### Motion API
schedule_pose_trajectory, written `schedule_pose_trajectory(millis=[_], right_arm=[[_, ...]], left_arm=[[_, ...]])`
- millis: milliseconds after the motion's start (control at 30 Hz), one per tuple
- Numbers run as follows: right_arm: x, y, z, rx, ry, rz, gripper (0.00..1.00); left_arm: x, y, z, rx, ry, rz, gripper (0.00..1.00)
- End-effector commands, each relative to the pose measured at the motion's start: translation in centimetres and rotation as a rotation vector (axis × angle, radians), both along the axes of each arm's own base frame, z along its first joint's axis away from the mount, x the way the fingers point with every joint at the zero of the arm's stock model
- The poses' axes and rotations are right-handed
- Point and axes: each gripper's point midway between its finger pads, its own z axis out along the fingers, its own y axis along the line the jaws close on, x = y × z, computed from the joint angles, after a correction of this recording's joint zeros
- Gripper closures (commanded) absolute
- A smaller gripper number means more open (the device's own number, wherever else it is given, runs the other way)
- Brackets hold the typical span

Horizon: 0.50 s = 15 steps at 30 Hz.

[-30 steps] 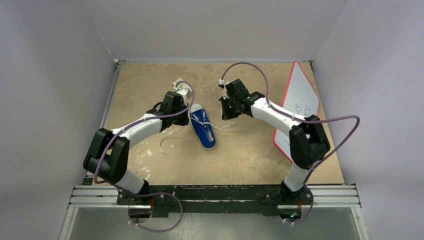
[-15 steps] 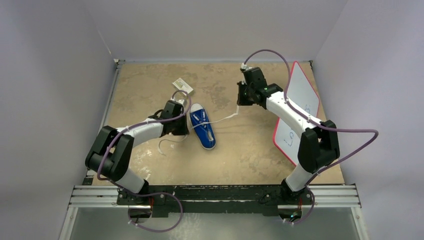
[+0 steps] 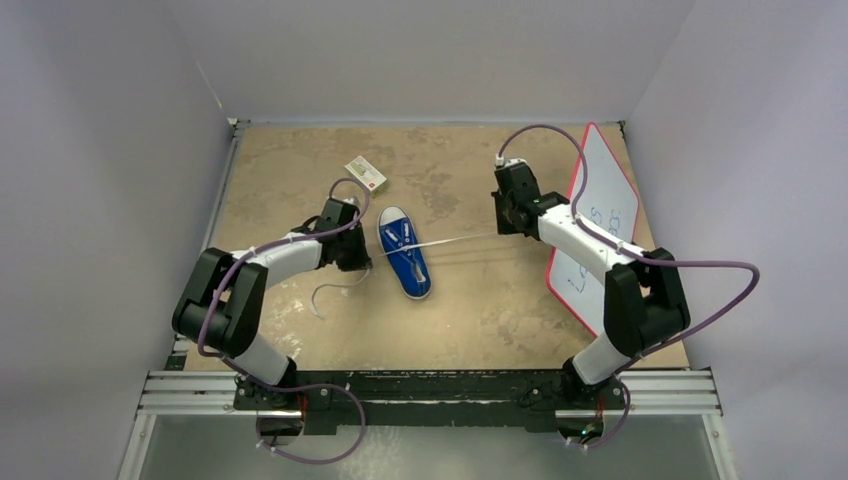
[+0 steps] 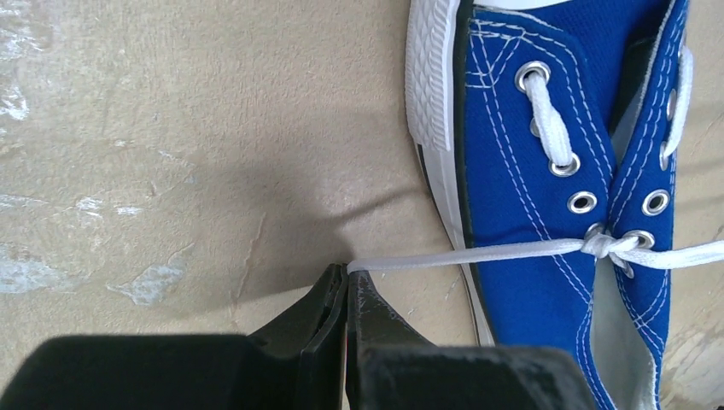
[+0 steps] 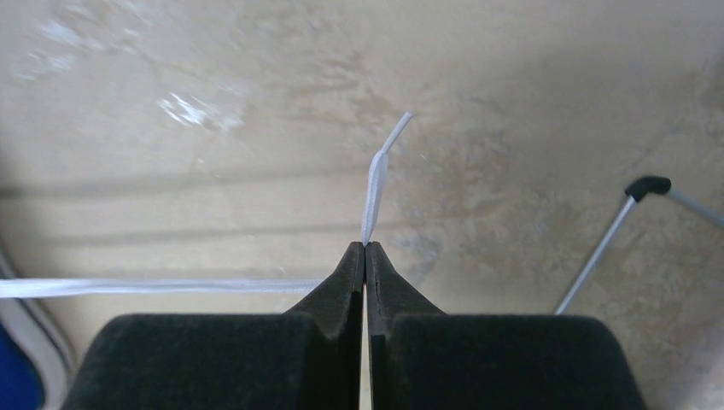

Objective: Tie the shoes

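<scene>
Two grippers, both clamped on laces [image 3: 455, 240]: left gripper [image 4: 347, 276] pinches just beside the blue sneaker [image 4: 521, 282], right gripper [image 5: 365, 250] pinches well apart, lace taut over the bench [image 4: 171, 128].

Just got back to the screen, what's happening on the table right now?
Each arm holds one of the blue sneaker's laces, drawn out to opposite sides. The left claw is shut on one lace right beside the shoe. The right claw is shut on the other lace, stretched taut. A simple knot is cinched on the shoe; no bow yet.
</scene>
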Motion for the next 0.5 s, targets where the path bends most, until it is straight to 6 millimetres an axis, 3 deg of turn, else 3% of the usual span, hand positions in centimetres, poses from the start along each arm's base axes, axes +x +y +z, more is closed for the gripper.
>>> schedule_pose_trajectory(millis=[0, 367, 433, 467], right_arm=[[1.3, -1.5, 1.9, -0.033, -0.095, -0.009, 1.0], [3.0, -5.3, 4.8, -0.197, -0.179, -0.015, 1.0], [3.2, -5.2, 5.2, -0.2, -0.192, 0.022, 1.0], [3.4, -4.0, 5.4, -0.164, -0.196, 0.08, 1.0]], left_arm=[[-2.0, 3.8, -2.6, 0.144, 0.088, 0.093, 1.0], [-2.1, 5.4, -3.4, 0.17, 0.119, 0.134, 1.0], [-1.9, 5.0, -3.2, 0.153, 0.102, 0.101, 1.0], [-1.6, 4.6, -2.9, 0.134, 0.082, 0.079, 1.0]])
